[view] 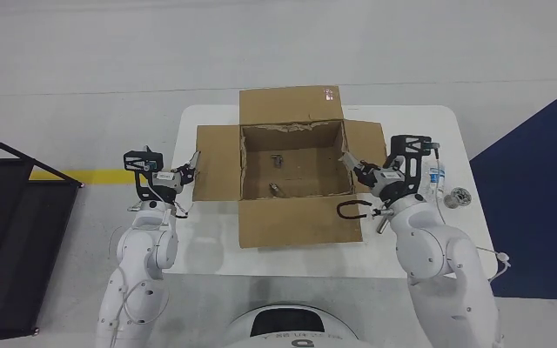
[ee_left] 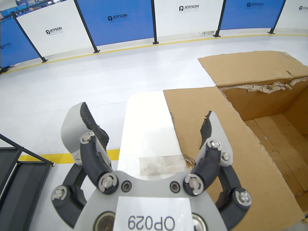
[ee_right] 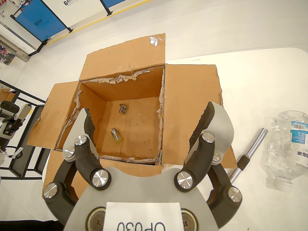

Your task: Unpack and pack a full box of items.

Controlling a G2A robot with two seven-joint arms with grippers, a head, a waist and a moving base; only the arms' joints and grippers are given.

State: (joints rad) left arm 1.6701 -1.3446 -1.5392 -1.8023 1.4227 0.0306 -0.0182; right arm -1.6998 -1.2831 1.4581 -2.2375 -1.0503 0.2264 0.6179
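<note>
Sitting open mid-table (view: pixel 209 252), the cardboard box (view: pixel 291 222) lies between both claws, the left gripper (ee_left: pixel 146 108) spread empty at its left flap's outer edge, the right gripper (ee_right: pixel 148 108) spread empty above its right flap, a small bottle (ee_right: pixel 116 136) and a metal piece (ee_right: pixel 123 108) on its floor.

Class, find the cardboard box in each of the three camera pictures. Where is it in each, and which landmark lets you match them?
Top view: the cardboard box sits in the picture's middle, flaps open.
Left wrist view: the box lies just beyond the open left end effector, side flap nearest.
Right wrist view: the box lies beyond the open right end effector, interior showing.
Shared landmark: the torn paper strip along its far inner rim.
</note>
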